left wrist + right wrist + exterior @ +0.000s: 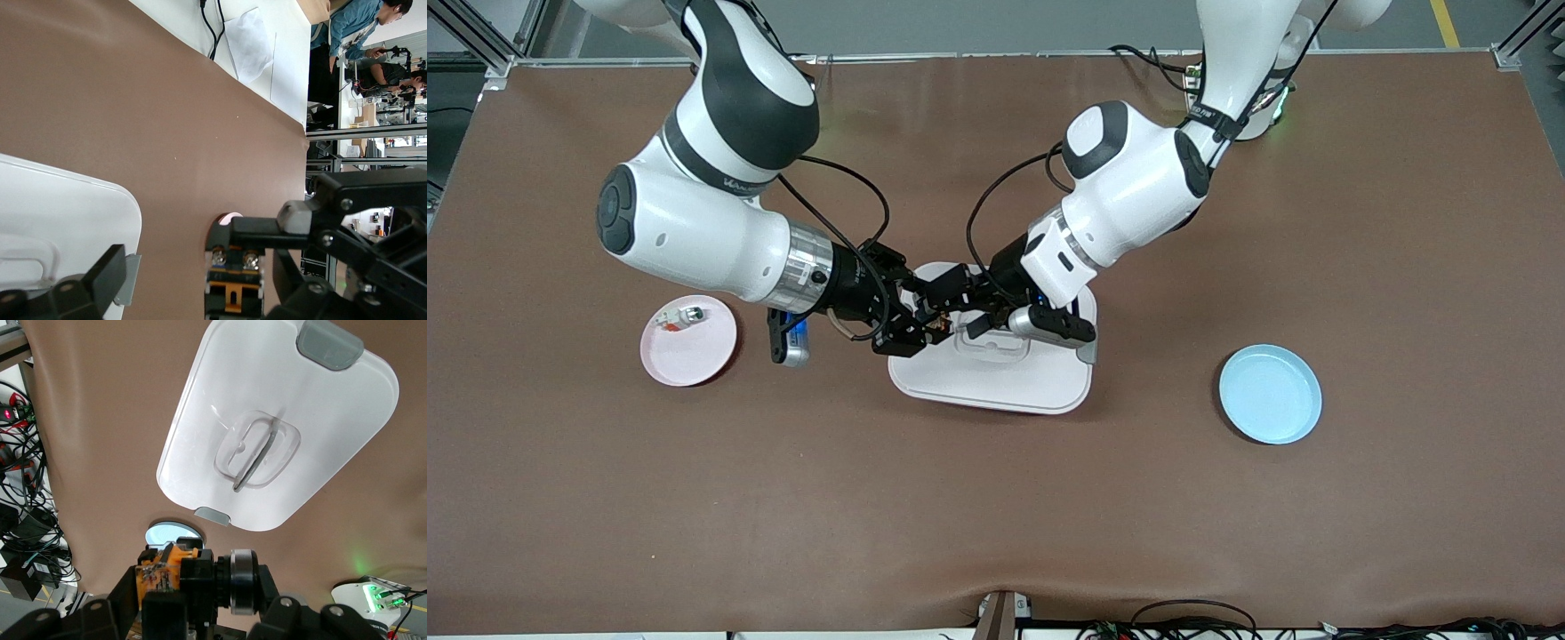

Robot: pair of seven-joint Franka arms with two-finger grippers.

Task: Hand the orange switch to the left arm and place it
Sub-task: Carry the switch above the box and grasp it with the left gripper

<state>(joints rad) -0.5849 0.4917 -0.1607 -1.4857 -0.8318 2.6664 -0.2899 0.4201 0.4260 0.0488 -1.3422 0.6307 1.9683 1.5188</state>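
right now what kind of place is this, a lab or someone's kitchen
Most likely a robotics lab, not a kitchen. Two white arms work over a brown-covered table framed by aluminium rails. Loose cables trail along the table edge, and the left wrist view shows people among equipment racks.

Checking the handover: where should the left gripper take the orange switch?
On the orange part that the right gripper leaves open, coming from the left arm's end over the box. The right jaws already hold the switch by its ends.
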